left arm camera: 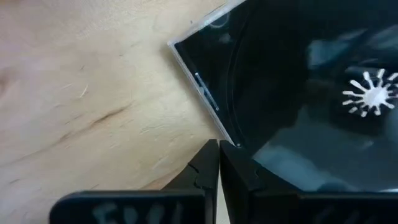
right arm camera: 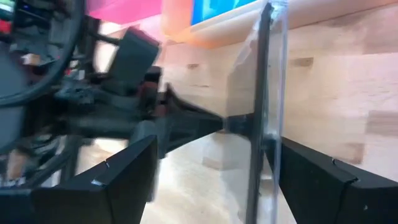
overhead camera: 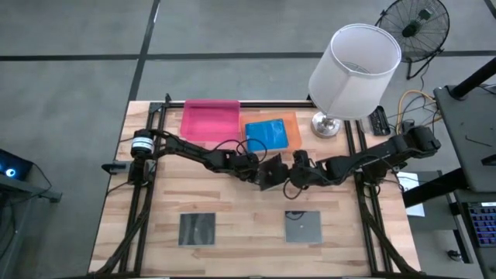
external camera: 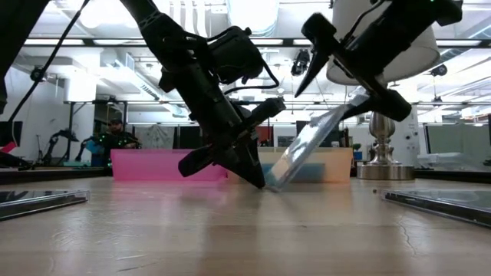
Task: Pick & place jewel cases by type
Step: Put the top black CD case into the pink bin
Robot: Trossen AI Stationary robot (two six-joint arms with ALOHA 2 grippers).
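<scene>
Dark jewel case tilted on edge at table centre. Left tool clenched, tips propping lower edge. Right tool spread wide, straddling case, no grip yet. I'd centre, then pinch squarely before lifting.

Bright overhead ceiling lights, arms backlit in low view, right wrist view blurred w/ motion

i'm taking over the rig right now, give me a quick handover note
Left gripper: shut, tips against the low edge of a dark jewel case tilted up at mid-table.
Right gripper: open, fingers straddling that case.
Blue case lies in the orange tray; pink tray looks empty.
Two dark cases lie flat at the near edge.
Left: all dark cases still unsorted.
</scene>
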